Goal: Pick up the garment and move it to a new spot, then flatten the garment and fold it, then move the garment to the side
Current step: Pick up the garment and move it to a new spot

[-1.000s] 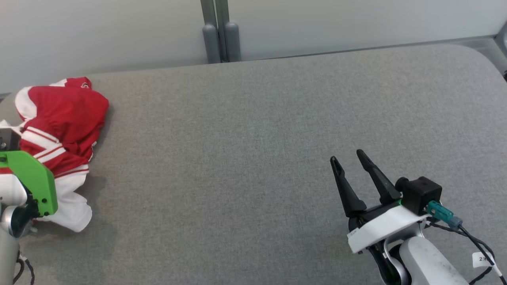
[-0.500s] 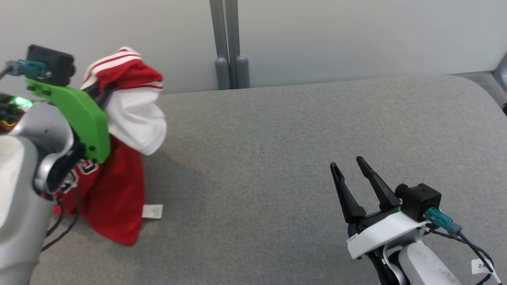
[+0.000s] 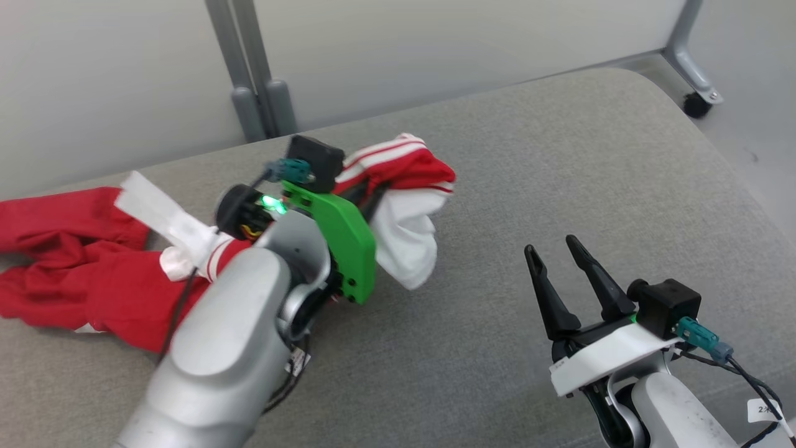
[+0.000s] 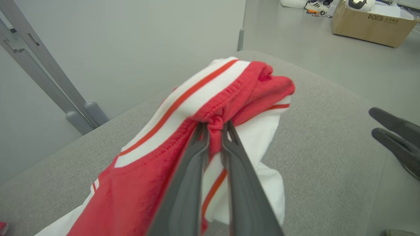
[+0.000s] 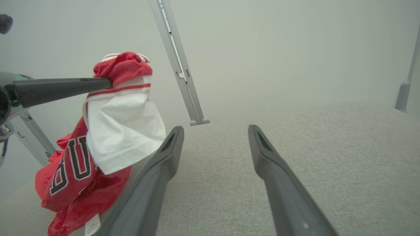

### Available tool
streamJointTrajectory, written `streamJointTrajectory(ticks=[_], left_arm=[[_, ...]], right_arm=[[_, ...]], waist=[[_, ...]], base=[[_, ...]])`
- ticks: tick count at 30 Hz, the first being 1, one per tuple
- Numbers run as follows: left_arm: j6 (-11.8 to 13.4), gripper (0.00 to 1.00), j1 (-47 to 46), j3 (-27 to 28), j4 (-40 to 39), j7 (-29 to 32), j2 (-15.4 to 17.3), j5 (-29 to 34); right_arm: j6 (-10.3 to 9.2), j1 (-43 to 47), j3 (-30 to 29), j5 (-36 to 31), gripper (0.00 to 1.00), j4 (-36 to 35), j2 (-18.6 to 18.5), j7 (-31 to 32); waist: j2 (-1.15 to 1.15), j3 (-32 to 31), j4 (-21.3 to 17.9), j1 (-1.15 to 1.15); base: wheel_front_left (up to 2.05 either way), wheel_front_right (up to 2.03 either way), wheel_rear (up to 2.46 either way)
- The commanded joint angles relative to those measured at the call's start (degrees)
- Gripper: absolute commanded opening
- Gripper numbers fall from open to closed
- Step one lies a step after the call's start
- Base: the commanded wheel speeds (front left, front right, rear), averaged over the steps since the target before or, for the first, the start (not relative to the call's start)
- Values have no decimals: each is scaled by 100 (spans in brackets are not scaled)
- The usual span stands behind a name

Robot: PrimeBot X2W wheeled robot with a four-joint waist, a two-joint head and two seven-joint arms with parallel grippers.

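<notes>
Red-and-white jersey [image 4: 183,105], pick-and-move step.
Left gripper [image 4: 215,126] clamps bunched fabric; right gripper [image 3: 550,244] stands spread, lower right. We should let go now so the cloth drops onto the table [image 3: 559,155].

Garment [image 3: 74,286] is cut off at the head view's left edge, its chest lettering partly folded from sight. Left gripper [image 4: 215,126] tips are buried in cloth. Care label [image 5: 93,225] print is too small to read.

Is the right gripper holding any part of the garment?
No, the right gripper stands open over the grey surface, clear of the garment pinched by the left gripper.
</notes>
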Motion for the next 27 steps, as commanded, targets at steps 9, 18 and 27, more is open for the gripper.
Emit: streamJointTrajectory(ticks=[9, 18, 27], left_arm=[[-104, 100, -210, -1031, 1965, -1173, -630, 124], [-43, 100, -340, -1532, 2023, -2155, -649, -306], [556, 100, 157, -1062, 1531, -3110, -112, -353]], right_arm=[[-2, -158, 1, 65, 100, 5, -1, -17], [-2, 67, -104, 31, 100, 28, -76, -17], [-2, 315, -209, -20, 100, -185, -97, -17]], waist=[[0, 537, -506, 0], [0, 176, 131, 0], [0, -180, 740, 0]], base=[[0, 0, 0], [0, 0, 0], [0, 0, 0]])
